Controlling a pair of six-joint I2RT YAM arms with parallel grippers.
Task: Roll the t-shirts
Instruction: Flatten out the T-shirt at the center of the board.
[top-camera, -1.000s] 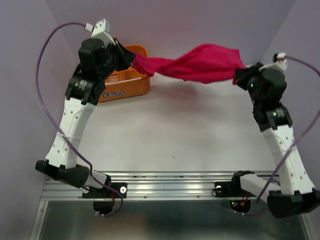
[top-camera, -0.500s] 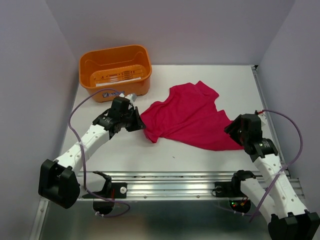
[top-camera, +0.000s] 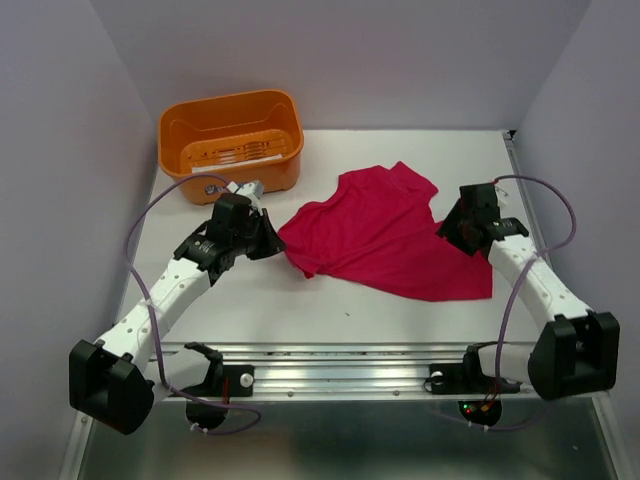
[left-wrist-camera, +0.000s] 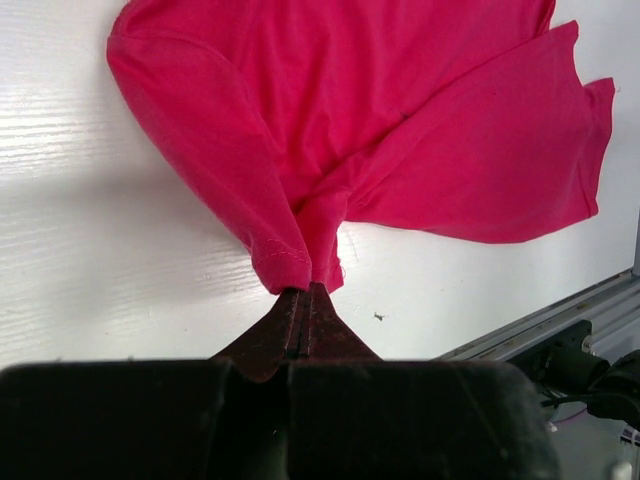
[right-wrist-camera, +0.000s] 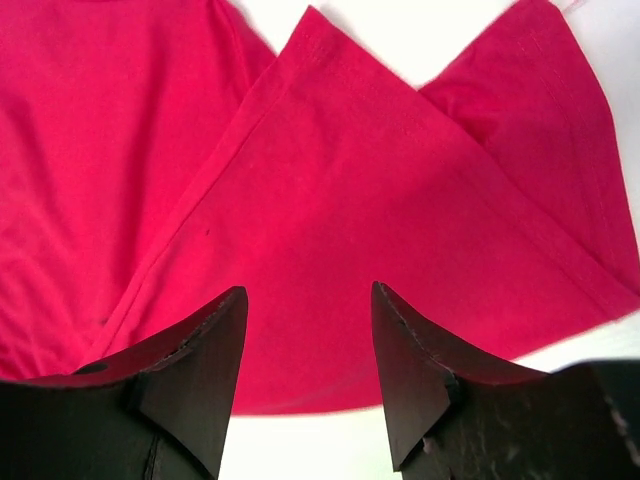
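**Left tool (left-wrist-camera: 303, 298) pins the pink t-shirt (top-camera: 385, 235) while the right tool (right-wrist-camera: 308, 300) hangs open over its other side**

The t-shirt lies rumpled and only partly spread on the white desk (top-camera: 330, 300), between the two arms and near the orange basket (top-camera: 230, 108), which it does not touch. The left tool is shut tight on a bunched edge at the shirt's left end — a grip that looks meant to anchor the cloth so it can be drawn flat. The right tool, jaws apart and gripping nothing, hovers above the folded right-hand part, probably placed to take hold of an edge there. Rolling has not begun; the thin fabric likely needs smoothing first, since folds would make an uneven roll.
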